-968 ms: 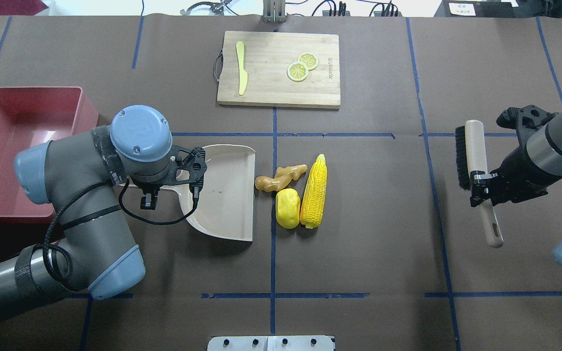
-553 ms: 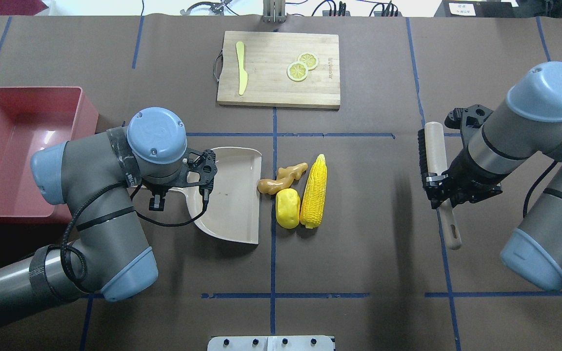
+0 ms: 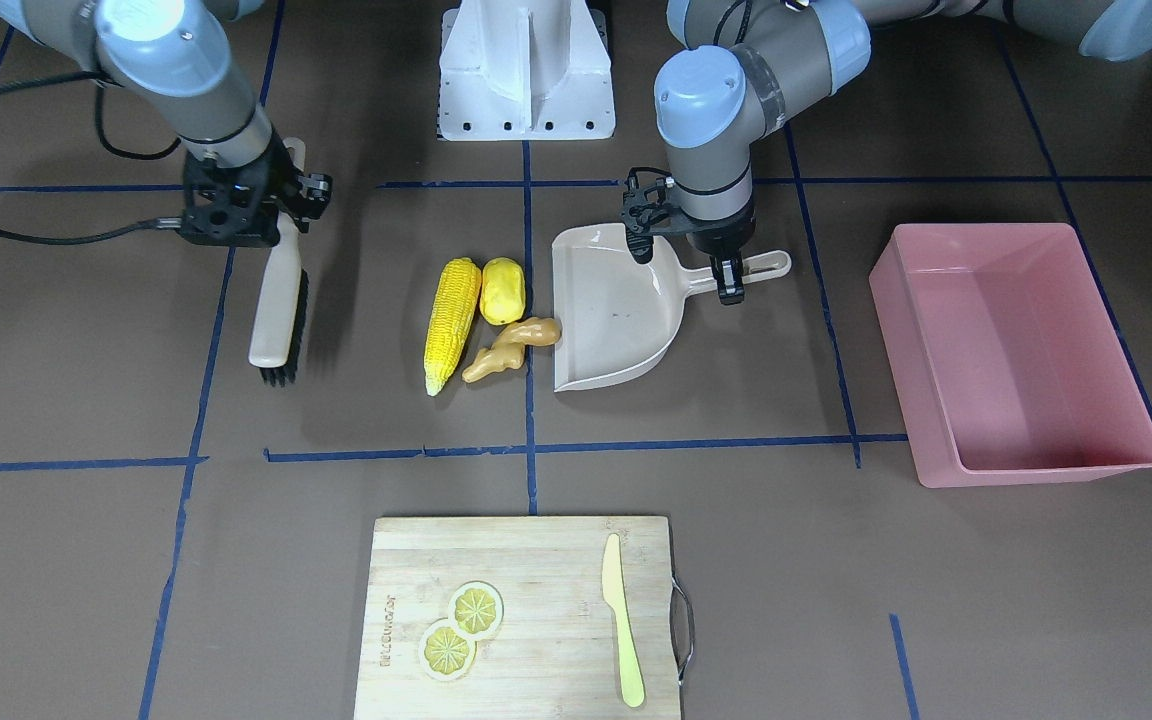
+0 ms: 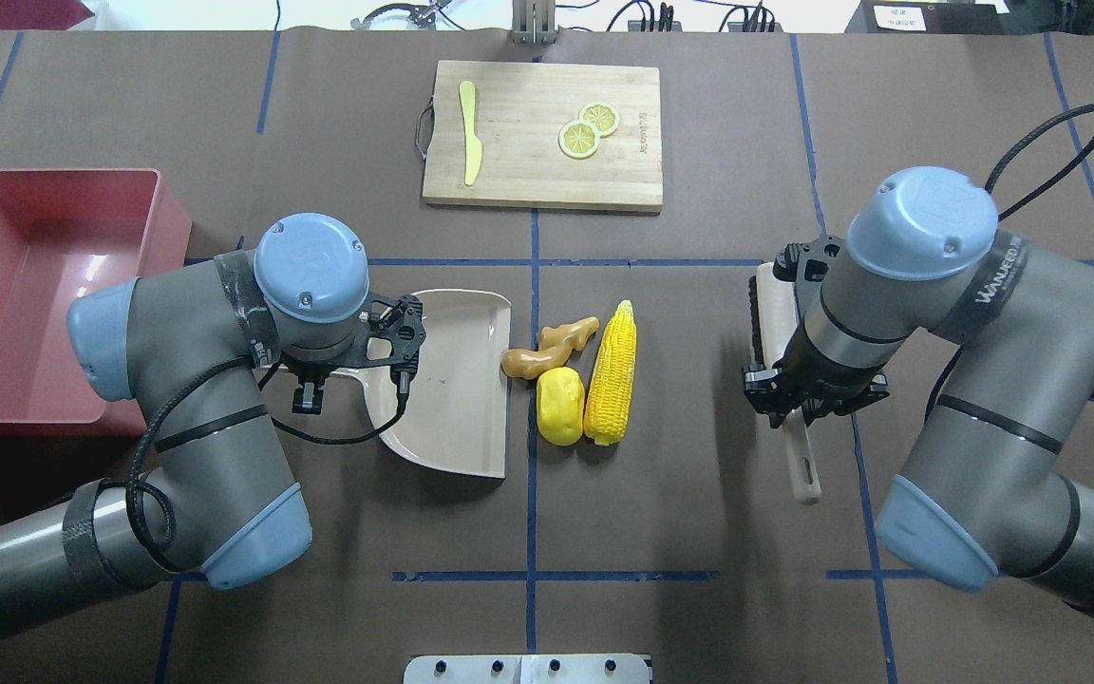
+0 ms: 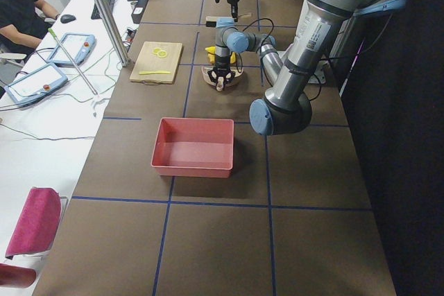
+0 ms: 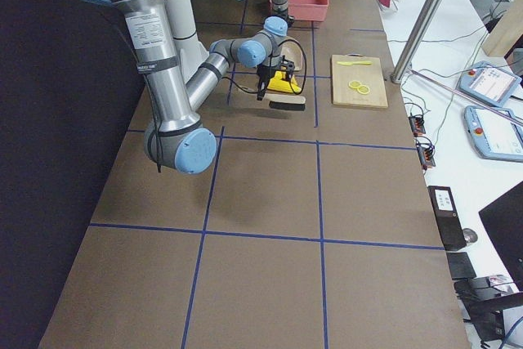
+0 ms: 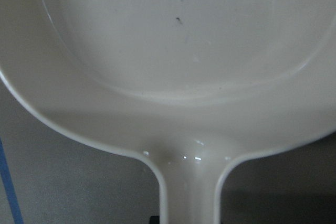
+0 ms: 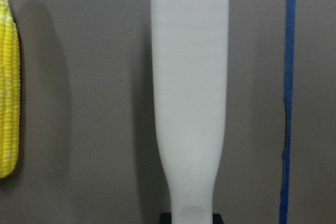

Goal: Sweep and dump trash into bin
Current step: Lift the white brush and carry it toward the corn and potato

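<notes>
The trash lies together mid-table: a corn cob [image 4: 611,375], a yellow potato-like lump [image 4: 559,407] and a tan ginger root [image 4: 547,348]. Just left of them sits a beige dustpan [image 4: 457,380], its open lip against the ginger's end. My left gripper [image 3: 726,272] is shut on the dustpan's handle, and the left wrist view shows the pan's inside bare. My right gripper [image 4: 797,404] is shut on the handle of a black-bristled brush [image 3: 276,320], which hangs well to the right of the corn. The pink bin [image 4: 143,176] stands at the far left with nothing in it.
A wooden cutting board [image 4: 518,185] at the table's far side carries a pale yellow knife [image 4: 469,142] and two lemon slices [image 4: 588,130]. Blue tape lines cross the brown table cover. In the exterior left view a person [image 5: 17,12] sits at a side desk.
My right arm has swung left with the brush, closing much of the distance to the corn. The left arm and dustpan edged slightly right, up to the ginger.
</notes>
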`<action>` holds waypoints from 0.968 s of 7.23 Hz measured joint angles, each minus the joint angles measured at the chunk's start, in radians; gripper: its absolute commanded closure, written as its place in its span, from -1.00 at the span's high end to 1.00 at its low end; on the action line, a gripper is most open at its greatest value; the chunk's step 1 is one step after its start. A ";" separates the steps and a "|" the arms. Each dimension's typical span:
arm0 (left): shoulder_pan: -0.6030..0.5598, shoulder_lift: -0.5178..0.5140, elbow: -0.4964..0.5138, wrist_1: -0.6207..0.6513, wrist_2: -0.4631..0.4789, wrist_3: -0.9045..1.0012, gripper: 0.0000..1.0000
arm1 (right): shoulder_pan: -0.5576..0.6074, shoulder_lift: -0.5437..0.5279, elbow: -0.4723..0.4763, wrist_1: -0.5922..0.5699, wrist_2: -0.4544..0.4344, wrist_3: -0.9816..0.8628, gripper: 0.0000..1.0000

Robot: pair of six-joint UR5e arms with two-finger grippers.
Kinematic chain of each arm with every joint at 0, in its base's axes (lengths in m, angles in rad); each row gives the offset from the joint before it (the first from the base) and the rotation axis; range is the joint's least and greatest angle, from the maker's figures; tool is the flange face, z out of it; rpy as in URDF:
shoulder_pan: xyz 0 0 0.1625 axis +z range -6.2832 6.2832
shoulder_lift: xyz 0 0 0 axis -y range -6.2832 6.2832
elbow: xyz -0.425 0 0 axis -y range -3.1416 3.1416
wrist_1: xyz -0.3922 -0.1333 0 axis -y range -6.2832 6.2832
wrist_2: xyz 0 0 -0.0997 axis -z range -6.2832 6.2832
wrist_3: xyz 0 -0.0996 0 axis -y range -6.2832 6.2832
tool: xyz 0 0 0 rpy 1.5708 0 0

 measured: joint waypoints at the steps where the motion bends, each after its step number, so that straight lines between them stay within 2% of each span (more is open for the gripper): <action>1: 0.000 0.000 0.001 0.000 0.000 0.000 -1.00 | -0.020 0.026 -0.031 -0.006 -0.016 0.000 -1.00; 7: 0.000 -0.005 0.011 0.000 0.000 -0.001 -1.00 | -0.097 0.250 -0.263 -0.024 -0.058 -0.001 -1.00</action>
